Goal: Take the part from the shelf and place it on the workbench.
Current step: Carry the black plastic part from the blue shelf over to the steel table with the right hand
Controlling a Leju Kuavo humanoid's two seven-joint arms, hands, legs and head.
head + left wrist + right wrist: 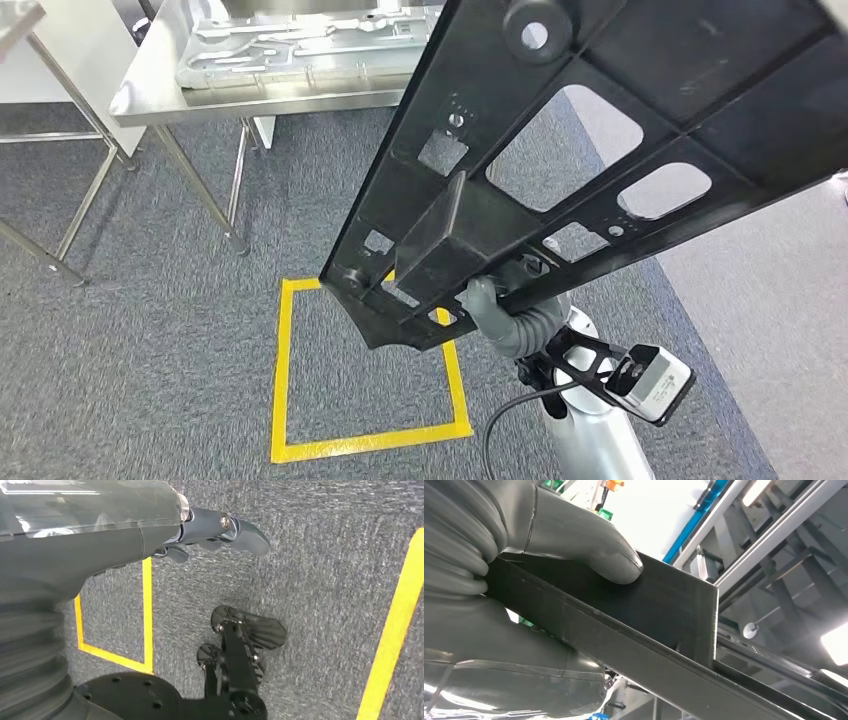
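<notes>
A large black plastic part (600,130), a ribbed frame with several cut-outs, slants across the head view from the upper right down to the centre. My right hand (497,308) grips its lower edge from beneath, above the carpet. In the right wrist view the grey thumb (584,542) presses on the flat black face of the part (664,610), with the rest of the hand below the edge. My left hand (210,530) hangs over the carpet with its fingers loosely extended and nothing in it.
A steel workbench (200,105) stands at the upper left, carrying a grey moulded tray (300,50). Another metal table's legs (85,200) are further left. A yellow taped square (285,380) marks the grey carpet under the part. Yellow tape lines (147,615) cross the carpet.
</notes>
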